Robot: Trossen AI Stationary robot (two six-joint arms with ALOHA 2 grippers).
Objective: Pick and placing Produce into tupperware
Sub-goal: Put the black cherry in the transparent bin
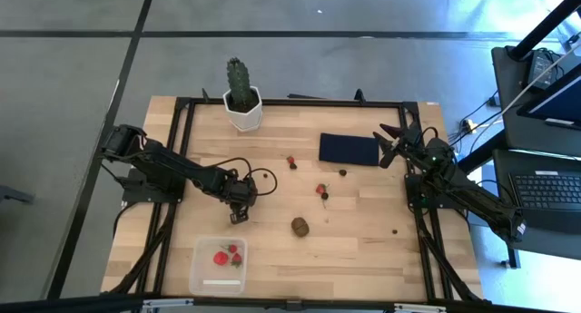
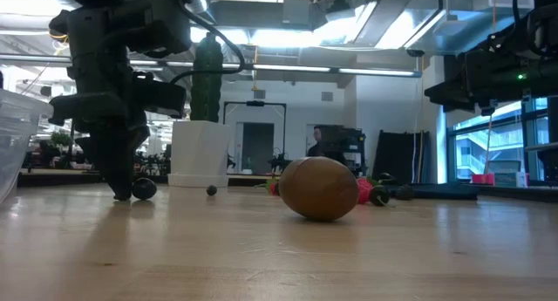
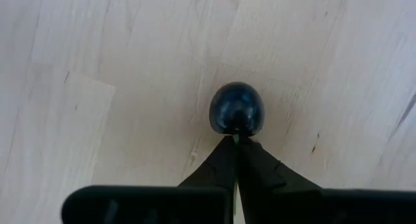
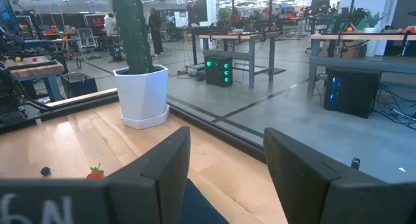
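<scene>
**Left claw closed beside a dark berry; tupperware part-filled**

Left to right across the table. The left gripper (image 1: 239, 213) stands tip-down on the pale wood table (image 1: 363, 249), just behind the tupperware (image 1: 219, 264). Its fingers are pressed fully together, and the left wrist view shows a glossy, round dark berry (image 3: 237, 108) lying just past the fingertips (image 3: 238, 152), seemingly caught only by its small green stem; whether it is truly held cannot be told from this angle. The tupperware, a clear rounded-square box near the front edge, holds red strawberries (image 1: 228, 255).

Mid-table lie a matte brown oval kiwi (image 1: 300, 226), a second strawberry cluster (image 1: 322, 191) and a red fruit (image 1: 291, 161) touching a dark berry; a cactus (image 1: 241, 88) stands at the back. The right gripper (image 1: 388, 142) waits above a navy mat (image 1: 349, 149), jaws parted and empty.

Risk: so smooth and spherical a berry is likely to slip free or roll away on the hard wood if the claw lifts with a stem-only pinch.
</scene>
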